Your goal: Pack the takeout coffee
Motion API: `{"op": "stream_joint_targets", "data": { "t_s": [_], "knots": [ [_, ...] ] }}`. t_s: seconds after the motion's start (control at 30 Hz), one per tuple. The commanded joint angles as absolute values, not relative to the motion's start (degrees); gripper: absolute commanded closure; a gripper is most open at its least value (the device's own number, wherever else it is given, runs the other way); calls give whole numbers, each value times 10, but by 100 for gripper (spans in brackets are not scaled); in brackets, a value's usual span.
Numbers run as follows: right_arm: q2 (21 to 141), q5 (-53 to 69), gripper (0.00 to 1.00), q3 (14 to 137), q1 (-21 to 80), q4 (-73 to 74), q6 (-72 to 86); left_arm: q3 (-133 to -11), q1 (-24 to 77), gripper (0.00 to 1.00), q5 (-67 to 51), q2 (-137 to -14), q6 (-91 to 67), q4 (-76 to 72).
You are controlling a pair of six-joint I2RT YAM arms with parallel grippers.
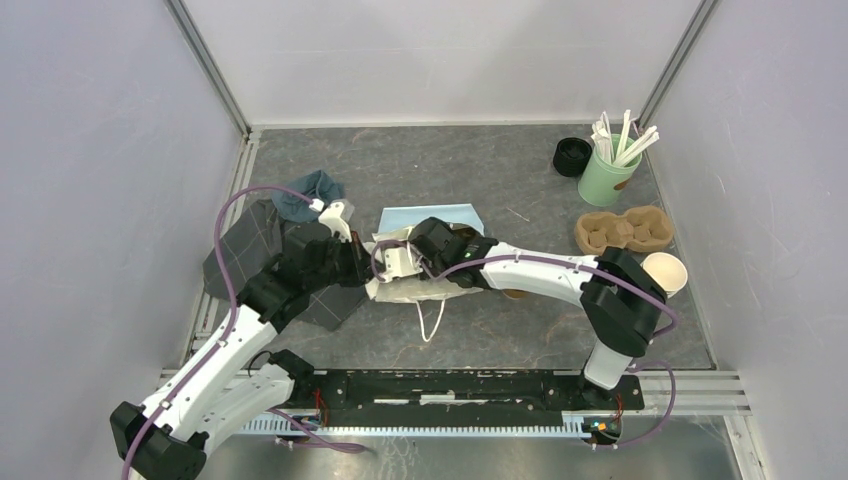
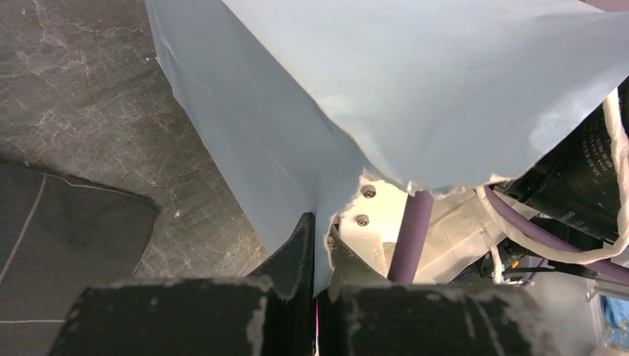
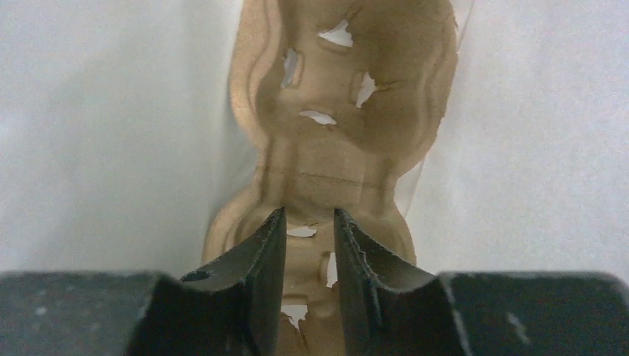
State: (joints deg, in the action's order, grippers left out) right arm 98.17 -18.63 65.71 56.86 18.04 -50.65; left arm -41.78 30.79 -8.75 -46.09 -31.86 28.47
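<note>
The left gripper (image 2: 319, 222) was clamped shut on the torn rim of the light-blue paper bag (image 2: 445, 74). Inside the bag, the right gripper (image 3: 308, 215) was held with jaws partly apart over the brown moulded-pulp cup carrier (image 3: 348, 148), and nothing was seen pinched. The small brown kraft takeout coffee (image 1: 515, 293) was possibly the sliver glimpsed under the right forearm, outside the bag, at four o'clock from that gripper. Its axis could not be judged. The right arm was judged nearer.

Left arm (image 1: 205, 365), right arm (image 1: 540, 275): white links, black joint housings. Purple cable (image 1: 224, 235) along each. Fingers (image 3: 252, 274) black, scuffed. Two silver screws (image 2: 369, 191) on a white bracket (image 2: 380, 219), seemingly the right wrist's.
</note>
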Motion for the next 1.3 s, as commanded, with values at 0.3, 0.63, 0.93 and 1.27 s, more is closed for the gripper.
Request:
{"op": "stream_joint_targets", "data": {
  "t_s": [0.3,0.63,0.93,1.27],
  "knots": [
    [951,-168,92,655,563,89,-416,-422,310,98,-89,-470,-301,263],
    [966,-206,59,629,558,-9,-329,-433,310,98,-93,-483,-307,258],
    [1012,-223,46,643,556,-1,-371,-444,310,98,-97,-488,-302,261],
    [978,-242,59,732,569,192,-428,-448,310,98,-48,-488,-293,288]
  ]
}}
